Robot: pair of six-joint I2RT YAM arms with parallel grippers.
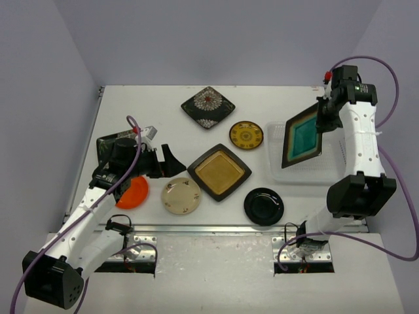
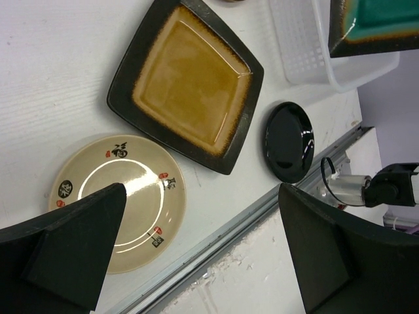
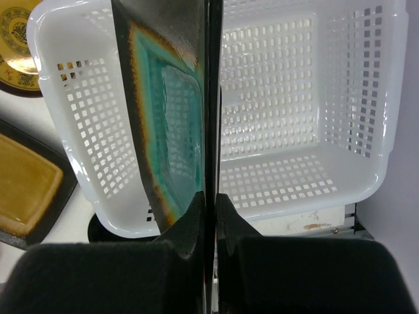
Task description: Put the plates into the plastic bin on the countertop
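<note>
Right wrist view, not top, shows right gripper [image 3: 209,196] pinching teal plate [image 3: 171,118] edge-on — left gripper [image 2: 201,196] spread.

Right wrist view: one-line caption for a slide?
Right gripper shut on the square teal plate, held on edge over the white lattice plastic bin.

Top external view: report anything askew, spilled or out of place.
Only the square teal-glazed plate stands out. It is tilted up on edge, pinched at its rim by the right claw above the white perforated plastic bin, rather than lying flat. That fits a plate being placed. Nothing looks spilled or broken.
</note>
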